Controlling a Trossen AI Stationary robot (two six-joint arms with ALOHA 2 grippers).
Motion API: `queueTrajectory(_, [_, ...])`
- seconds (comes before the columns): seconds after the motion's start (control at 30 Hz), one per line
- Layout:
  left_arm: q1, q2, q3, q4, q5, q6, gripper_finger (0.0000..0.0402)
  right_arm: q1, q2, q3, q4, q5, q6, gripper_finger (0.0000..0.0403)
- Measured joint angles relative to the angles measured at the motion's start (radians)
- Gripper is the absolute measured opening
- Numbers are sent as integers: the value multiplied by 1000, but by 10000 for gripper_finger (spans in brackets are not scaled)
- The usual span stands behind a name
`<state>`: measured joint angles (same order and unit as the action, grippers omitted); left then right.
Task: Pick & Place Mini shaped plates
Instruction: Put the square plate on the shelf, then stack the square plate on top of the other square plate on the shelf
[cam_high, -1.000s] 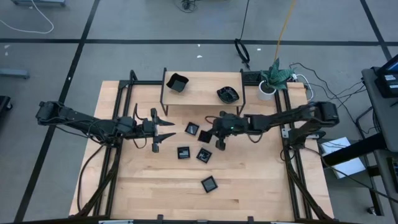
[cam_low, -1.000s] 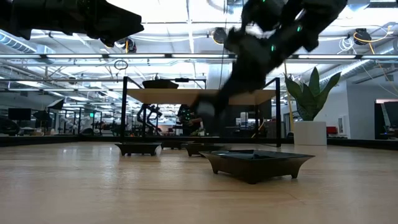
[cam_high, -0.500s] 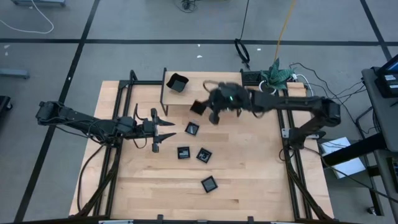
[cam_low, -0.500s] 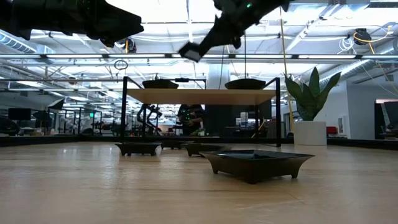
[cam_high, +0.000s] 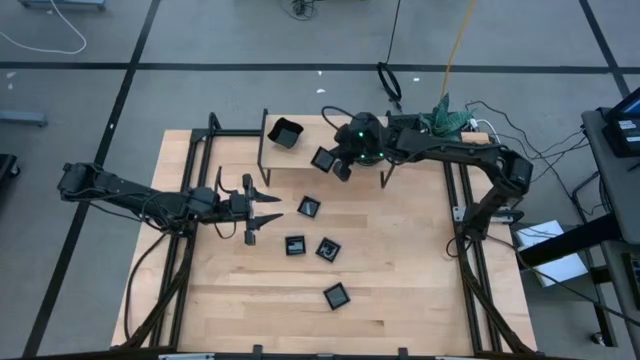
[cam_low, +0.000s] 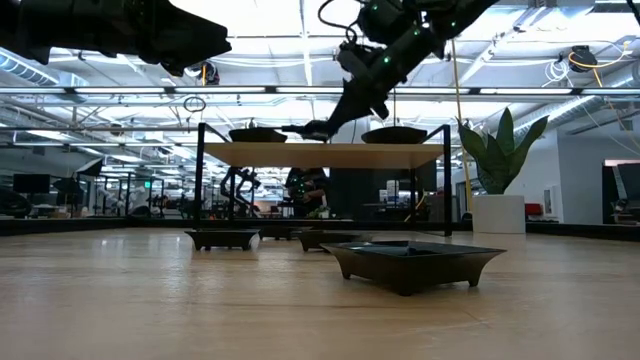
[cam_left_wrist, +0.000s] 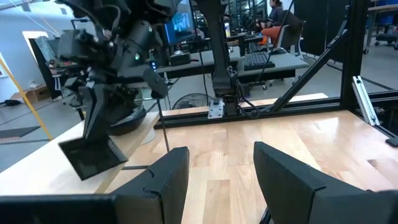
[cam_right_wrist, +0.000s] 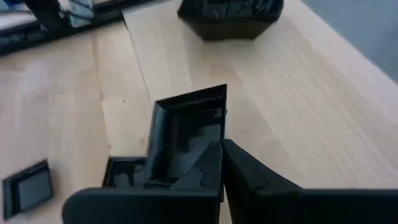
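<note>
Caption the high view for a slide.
Right gripper carries a small square plate over the raised shelf; left gripper waits open beside four plates on the table.

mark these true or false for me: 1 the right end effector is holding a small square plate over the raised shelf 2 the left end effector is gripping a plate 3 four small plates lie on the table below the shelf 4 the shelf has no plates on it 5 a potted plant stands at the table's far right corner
1. True: the right end effector is shut on a small square plate above the raised shelf.
2. False: the left end effector is open and holds nothing.
3. True: four small plates lie on the table.
4. False: a larger square plate sits on the shelf.
5. True: the potted plant is there.
</note>
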<state>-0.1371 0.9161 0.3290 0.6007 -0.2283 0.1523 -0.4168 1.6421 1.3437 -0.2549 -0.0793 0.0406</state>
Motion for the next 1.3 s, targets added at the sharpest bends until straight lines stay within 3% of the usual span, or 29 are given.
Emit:
queueTrajectory(0.4, [0, 0, 0, 1, 0, 0, 186, 1, 16, 0, 3, 82, -46, 5])
queueTrajectory(0.67, [0, 0, 0, 1, 0, 0, 186, -1, 16, 0, 24, 162, -29, 38])
queueTrajectory(0.93, [0, 0, 0, 1, 0, 0, 186, 8, 16, 0, 41, 162, -47, 76])
queueTrajectory(1.1, [0, 0, 0, 1, 0, 0, 186, 64, -7, 0, 79, 159, -109, 98])
queueTrajectory(1.3, [0, 0, 0, 1, 0, 0, 186, 232, -25, -1, 83, 158, -135, 126])
